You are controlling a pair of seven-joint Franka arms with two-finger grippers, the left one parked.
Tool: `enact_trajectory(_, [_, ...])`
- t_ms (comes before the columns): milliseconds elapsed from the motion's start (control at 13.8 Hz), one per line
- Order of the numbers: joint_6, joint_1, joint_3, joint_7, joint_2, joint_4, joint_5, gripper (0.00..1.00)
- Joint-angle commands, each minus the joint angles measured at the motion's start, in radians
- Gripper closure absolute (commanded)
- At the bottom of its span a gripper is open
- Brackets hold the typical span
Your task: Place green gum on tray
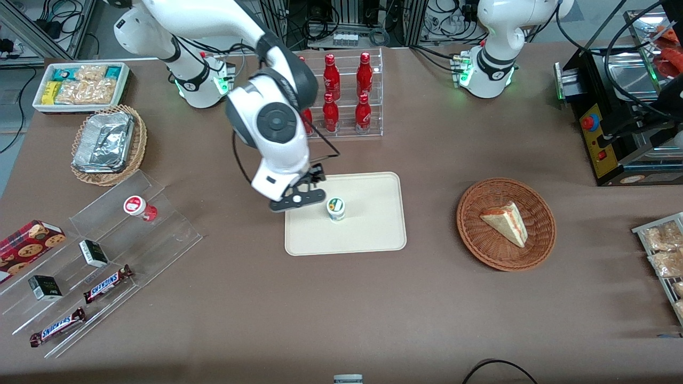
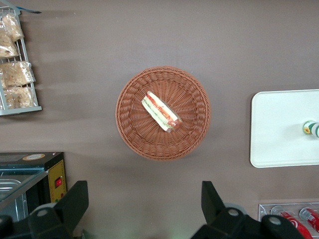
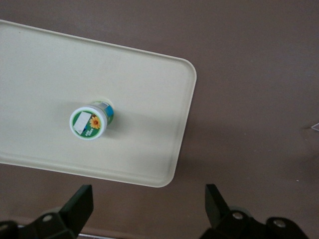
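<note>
We see the gripper [image 3: 147,211] with its two fingers spread wide apart and nothing between them; it touches no object. In the front view the gripper [image 1: 296,198] hangs above the tray's [image 1: 373,234] edge that faces the working arm's end of the table, clear of the surface below.

The green gum [image 1: 335,208] stands upright on the tray, near its middle and somewhat toward that same edge, just beside the gripper but apart from it. From the right wrist camera we look down on the green gum [image 3: 89,122] and read its round white lid with a green ring and an orange flower mark; the tray [image 3: 149,99] surrounds it on every side, and two rounded corners of the tray show against the brown table [image 3: 259,74]. The left wrist camera also catches the green gum [image 2: 311,128] on the tray [image 2: 279,124].

Farther out, a red-lidded bottle [image 1: 137,207] rests on a clear stepped stand [image 1: 160,234] toward the working arm's end of the table, with chocolate bars [image 1: 106,284] on the lower steps. A round wicker basket [image 1: 539,234] holding a sandwich wedge [image 1: 506,222] sits toward the parked arm's end. A clear rack of red bottles [image 1: 347,96] stands farther from the front camera than the tray.
</note>
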Motion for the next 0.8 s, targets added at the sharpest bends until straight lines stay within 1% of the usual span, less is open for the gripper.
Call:
enact_trajectory(0, [-0.101,-0.068,0.007,-0.098,-0.080,-0.015,-0.001,0.00])
enact_trajectory(145, [-0.149,-0.132,0.007,-0.151,-0.113,-0.013,0.000,0.00])
enact_trajectory(362, [-0.174,-0.232,0.009,-0.174,-0.130,-0.016,0.002,0.00])
enact_trajectory(580, [-0.166,-0.372,0.020,-0.203,-0.130,-0.021,0.011,0.00])
enact_trajectory(725, [-0.164,-0.454,0.046,-0.365,-0.130,-0.023,0.009,0.00])
